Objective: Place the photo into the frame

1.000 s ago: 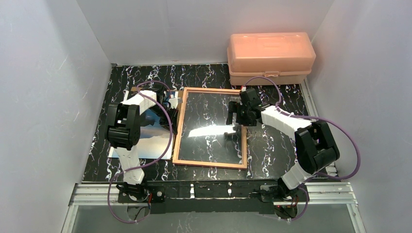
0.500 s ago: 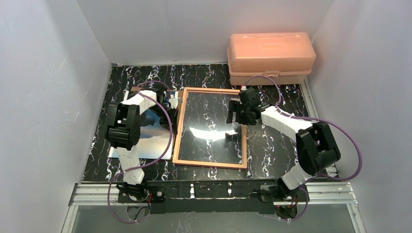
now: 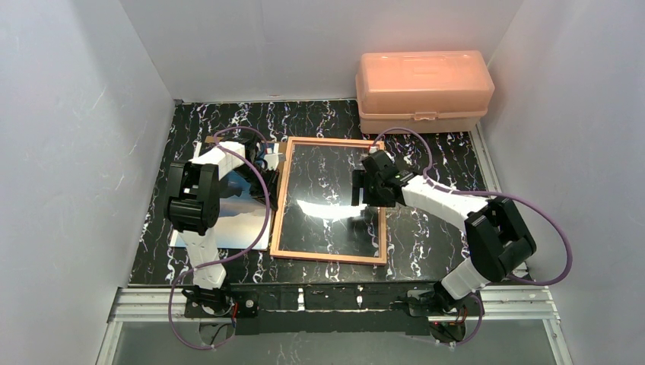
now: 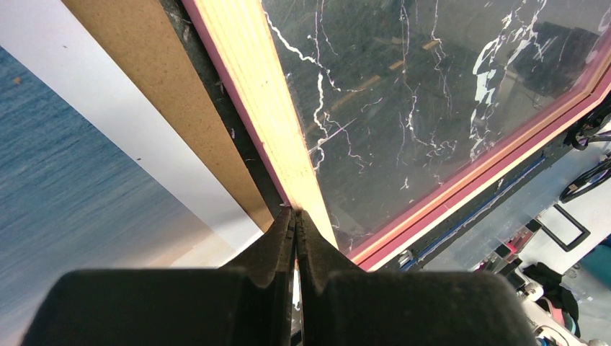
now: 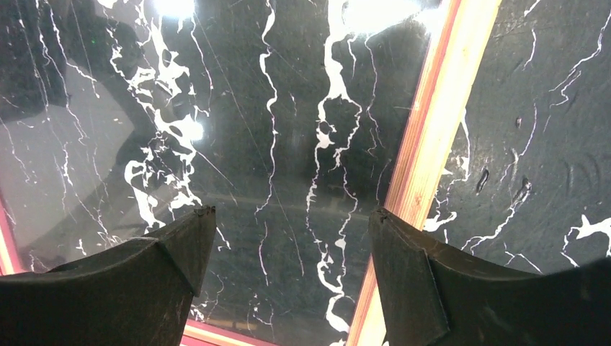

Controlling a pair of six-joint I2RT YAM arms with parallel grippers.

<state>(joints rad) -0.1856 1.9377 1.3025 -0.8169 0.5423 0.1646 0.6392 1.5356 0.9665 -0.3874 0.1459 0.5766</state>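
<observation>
The frame [image 3: 283,199] lies flat in the middle of the table, tan back up, the marble showing through its clear pane [image 5: 288,108]. The photo [image 3: 237,228] lies just left of it, partly under the left arm; its blue print and white border [image 4: 79,166] show in the left wrist view. My left gripper [image 4: 295,213] is shut, its tips at the frame's left rail [image 4: 263,94], nothing visible between them. My right gripper [image 5: 288,216] hangs open above the pane near the frame's right rail [image 5: 432,137]; one finger [image 5: 403,274] stands over that rail.
A brown backing board [image 4: 144,72] lies under the photo, its edge showing beside the frame. A peach plastic box [image 3: 424,87] stands at the back right. White walls close in the table on three sides. The arms' bases and a metal rail [image 3: 335,300] run along the near edge.
My right gripper has shifted a little left and nearer over the frame, and its jaws have narrowed slightly. The left arm, frame and photo have not moved.
</observation>
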